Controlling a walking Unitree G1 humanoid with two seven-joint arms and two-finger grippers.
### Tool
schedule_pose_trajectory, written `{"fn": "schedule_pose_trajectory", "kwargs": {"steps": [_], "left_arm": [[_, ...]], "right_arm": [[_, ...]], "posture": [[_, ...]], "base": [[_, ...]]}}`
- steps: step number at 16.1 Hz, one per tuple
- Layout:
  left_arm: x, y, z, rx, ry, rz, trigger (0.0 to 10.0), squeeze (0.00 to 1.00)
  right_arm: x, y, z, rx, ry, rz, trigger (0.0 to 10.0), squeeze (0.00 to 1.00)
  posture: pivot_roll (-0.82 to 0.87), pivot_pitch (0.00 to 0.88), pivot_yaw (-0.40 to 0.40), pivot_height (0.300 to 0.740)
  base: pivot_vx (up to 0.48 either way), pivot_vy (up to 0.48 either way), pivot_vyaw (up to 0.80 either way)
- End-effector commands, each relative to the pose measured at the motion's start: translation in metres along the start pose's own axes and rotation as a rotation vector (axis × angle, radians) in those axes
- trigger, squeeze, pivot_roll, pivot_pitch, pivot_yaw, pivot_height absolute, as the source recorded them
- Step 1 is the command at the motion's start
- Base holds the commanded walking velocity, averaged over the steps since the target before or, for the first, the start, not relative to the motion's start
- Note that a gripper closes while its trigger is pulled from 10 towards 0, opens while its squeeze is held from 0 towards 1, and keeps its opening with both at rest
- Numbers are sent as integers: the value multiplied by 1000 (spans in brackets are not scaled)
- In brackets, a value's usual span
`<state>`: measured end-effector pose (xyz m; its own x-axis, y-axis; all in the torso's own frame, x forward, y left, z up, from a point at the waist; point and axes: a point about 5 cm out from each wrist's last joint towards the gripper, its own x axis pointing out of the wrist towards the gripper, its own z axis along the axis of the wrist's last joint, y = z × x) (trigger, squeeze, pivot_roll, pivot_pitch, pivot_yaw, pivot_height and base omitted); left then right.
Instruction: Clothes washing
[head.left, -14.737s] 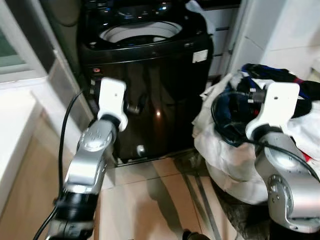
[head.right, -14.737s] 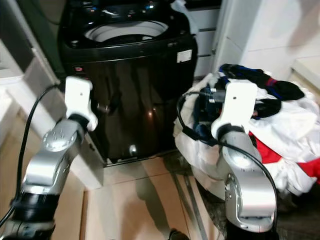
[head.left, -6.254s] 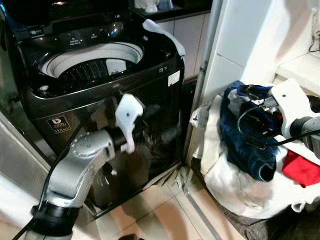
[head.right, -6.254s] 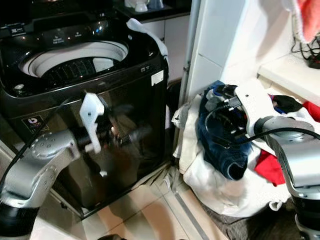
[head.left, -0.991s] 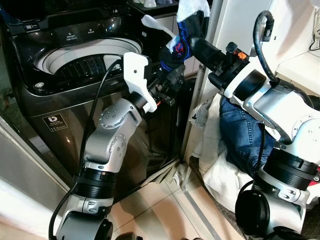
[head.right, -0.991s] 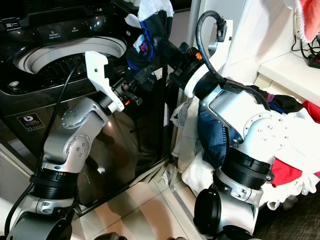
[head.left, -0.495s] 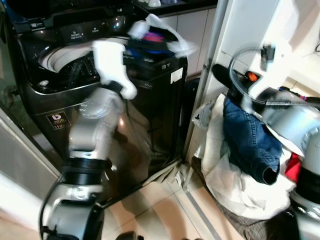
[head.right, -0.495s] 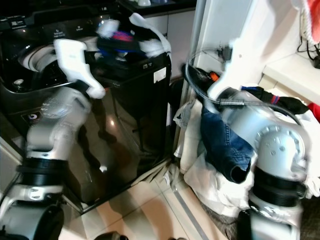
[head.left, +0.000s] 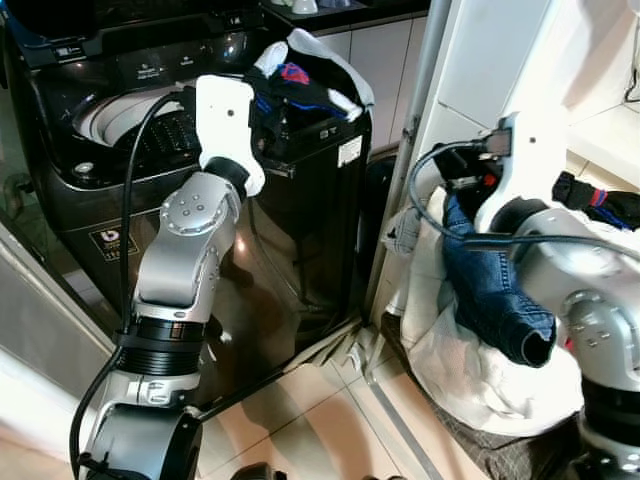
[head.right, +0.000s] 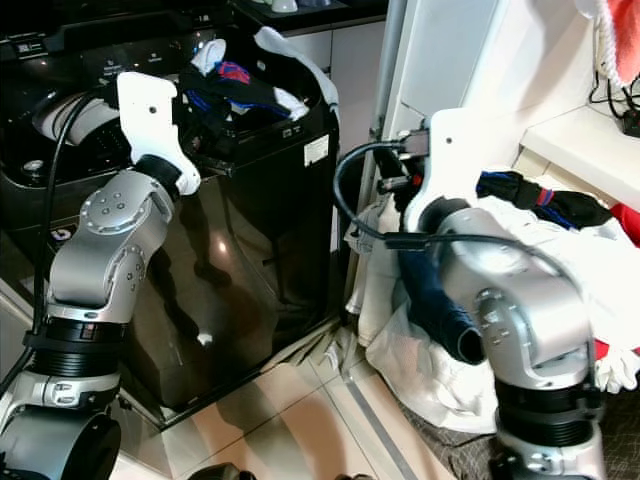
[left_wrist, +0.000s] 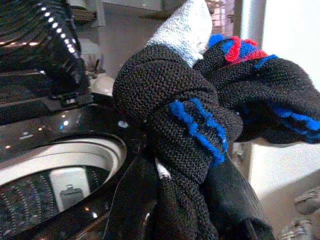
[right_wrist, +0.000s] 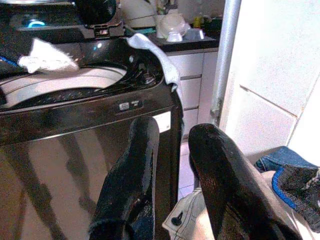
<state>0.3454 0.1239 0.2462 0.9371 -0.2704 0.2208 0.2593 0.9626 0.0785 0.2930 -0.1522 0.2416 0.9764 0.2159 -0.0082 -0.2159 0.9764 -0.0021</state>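
Left gripper (left_wrist: 165, 175) raised over the open tub of the washing machine (head.left: 300, 200), fingers clamped on a black knit garment (left_wrist: 185, 115) with blue and red trim; the bundle hangs at the tub's right rim. Right gripper (right_wrist: 172, 150) is drawn back beside the machine's right flank, fingers slightly apart, holding nothing. A laundry pile (head.left: 480, 350) sits right of the machine: blue jeans (head.left: 490, 290) draped over white cloth. A white cloth (right_wrist: 155, 57) lies on the machine's back right corner.
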Motion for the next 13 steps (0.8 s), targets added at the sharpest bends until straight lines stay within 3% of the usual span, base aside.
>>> {"fn": "schedule_pose_trajectory", "kwargs": {"steps": [1,5,10,13], "left_arm": [[-1,1,1,-11,3,21,10000,0],[3,-3,6,16,-8,-16,10000,0],[8,-2,7,19,-6,-12,10000,0],[8,3,5,1,4,10,10000,0]], "right_arm": [[-2,1,2,-24,-31,-18,10000,0],[-1,-1,1,5,-52,-43,10000,0],[-4,8,-5,-75,-39,29,10000,0],[-5,18,-7,-133,-33,93,10000,0]], "posture": [[-4,0,10,740],[-5,0,15,740],[-14,0,25,740],[-18,0,30,740]], "base": [[251,0,0],[356,0,0],[395,0,0],[400,0,702]]}}
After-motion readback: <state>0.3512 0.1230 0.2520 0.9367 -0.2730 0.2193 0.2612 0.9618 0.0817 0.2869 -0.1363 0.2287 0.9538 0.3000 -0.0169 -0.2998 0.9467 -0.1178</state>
